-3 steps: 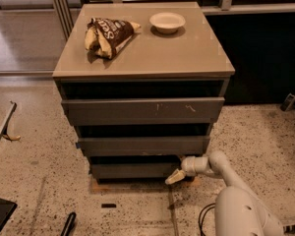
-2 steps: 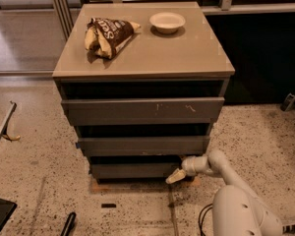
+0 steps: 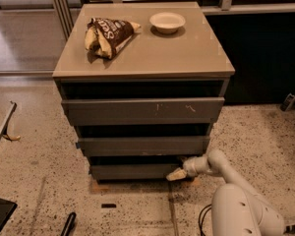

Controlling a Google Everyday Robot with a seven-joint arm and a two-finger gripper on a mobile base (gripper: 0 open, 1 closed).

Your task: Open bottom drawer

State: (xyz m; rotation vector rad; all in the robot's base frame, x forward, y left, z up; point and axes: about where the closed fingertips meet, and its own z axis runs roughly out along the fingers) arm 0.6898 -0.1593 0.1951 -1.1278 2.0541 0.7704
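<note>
Grey bottom drawer (image 3: 132, 171) at 6 o'clock; gripper (image 3: 177, 174) at its 3 o'clock end, grip impossible to tell; may slip off the handleless front, or jam it pulling off-centre

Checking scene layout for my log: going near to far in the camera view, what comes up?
Gripper, at the bottom drawer's right end → snack bag → white bowl, both on the cabinet top.

Pincer (image 3: 176, 174) at right corner of bottom drawer (image 3: 130, 171); arm (image 3: 241, 208) cut off below.
</note>
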